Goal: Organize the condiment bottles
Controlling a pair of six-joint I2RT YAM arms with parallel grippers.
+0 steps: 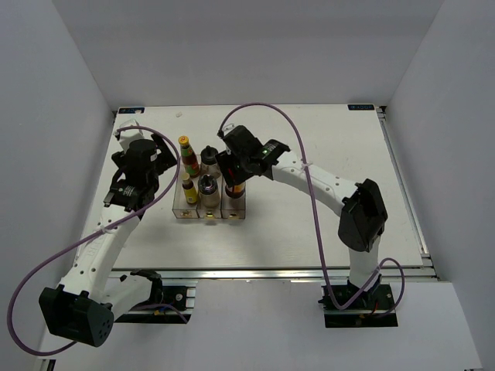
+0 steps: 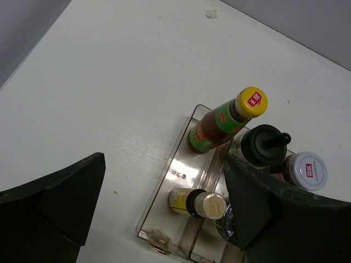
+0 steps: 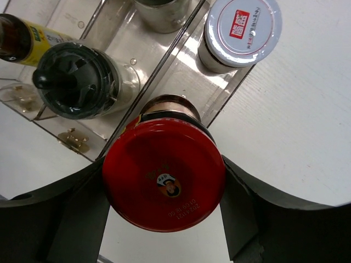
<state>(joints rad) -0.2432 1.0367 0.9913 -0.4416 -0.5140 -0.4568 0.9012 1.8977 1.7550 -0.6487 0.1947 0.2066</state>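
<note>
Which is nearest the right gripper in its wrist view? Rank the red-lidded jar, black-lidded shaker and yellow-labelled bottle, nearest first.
1. red-lidded jar, between the jaws, centre.
2. black-lidded shaker, just to the upper left.
3. yellow-labelled bottle, beyond the shaker, far left edge.

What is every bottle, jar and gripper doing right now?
left gripper: open, empty.
right gripper: shut on red-lidded jar.
red-lidded jar: upright, gripped, at tray's right compartment.
sauce bottle: capped, standing in tray.
small bottle: capped, standing in tray.
far shaker: lidded, in tray.
near shaker: lidded, in tray.
white jar: lidded, in tray.
</note>
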